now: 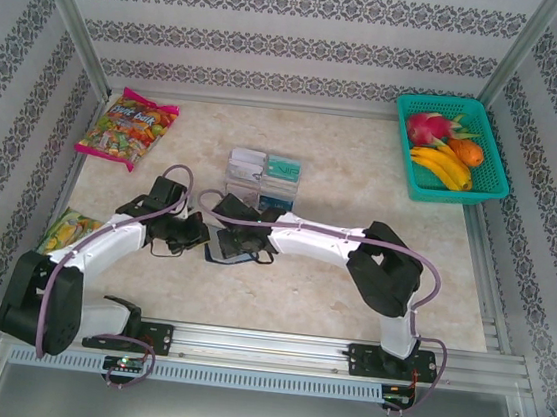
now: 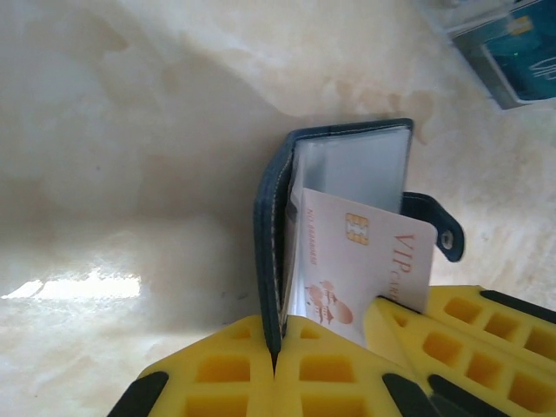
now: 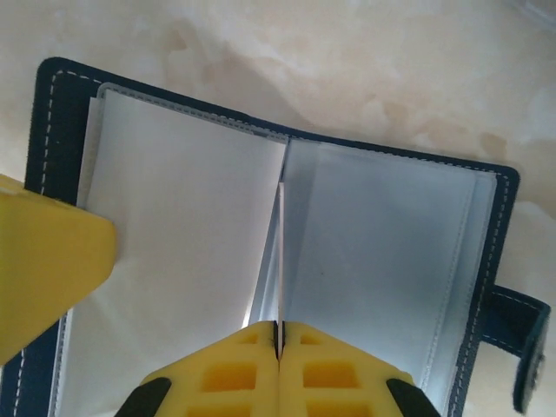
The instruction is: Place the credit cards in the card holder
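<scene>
The card holder (image 2: 268, 226), a dark navy bi-fold with a grey slotted inside, stands open on the table. My left gripper (image 2: 276, 352) is shut on the edge of its navy cover. A white credit card (image 2: 365, 261) with a gold chip and "VIP" print is partly inside a slot, tilted. My right gripper (image 3: 280, 334) is shut on that card (image 3: 281, 261), seen edge-on over the fold of the open holder (image 3: 382, 252). From above, both grippers meet over the holder (image 1: 225, 253) at the table's middle. More credit cards (image 1: 283, 167), teal and grey, sit behind it.
The spare cards stand in a clear acrylic tray (image 1: 245, 177) just behind the holder. A teal basket (image 1: 491, 152) of fruit is at the back right. A candy bag (image 1: 126, 129) lies back left and a snack packet (image 1: 70, 230) by the left arm.
</scene>
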Tool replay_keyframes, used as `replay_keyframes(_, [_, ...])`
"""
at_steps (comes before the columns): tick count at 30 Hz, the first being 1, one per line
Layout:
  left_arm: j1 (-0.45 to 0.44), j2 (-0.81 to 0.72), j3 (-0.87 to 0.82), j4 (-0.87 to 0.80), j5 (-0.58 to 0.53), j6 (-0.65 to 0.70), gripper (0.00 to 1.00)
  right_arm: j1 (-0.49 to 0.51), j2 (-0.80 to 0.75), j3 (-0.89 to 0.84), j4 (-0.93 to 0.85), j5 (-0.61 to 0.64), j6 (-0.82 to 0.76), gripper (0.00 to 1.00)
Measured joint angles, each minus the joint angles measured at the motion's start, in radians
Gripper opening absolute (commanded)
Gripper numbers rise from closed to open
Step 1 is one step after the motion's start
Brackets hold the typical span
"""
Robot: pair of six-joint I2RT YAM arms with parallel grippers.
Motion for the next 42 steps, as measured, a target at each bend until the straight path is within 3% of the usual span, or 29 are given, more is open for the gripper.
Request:
replay_keyframes(15, [-0.011,-0.018,0.007,-0.024,0.007,-0.029,0.00,0.064,0.078,0.119,-0.078,0.132,-0.003,0.00])
replay_keyframes(42, [-0.012,-0.010,0.029,-0.026,0.010,-0.029,0.00,0.060,0.044,0.138,-0.112,0.160,-0.056,0.00])
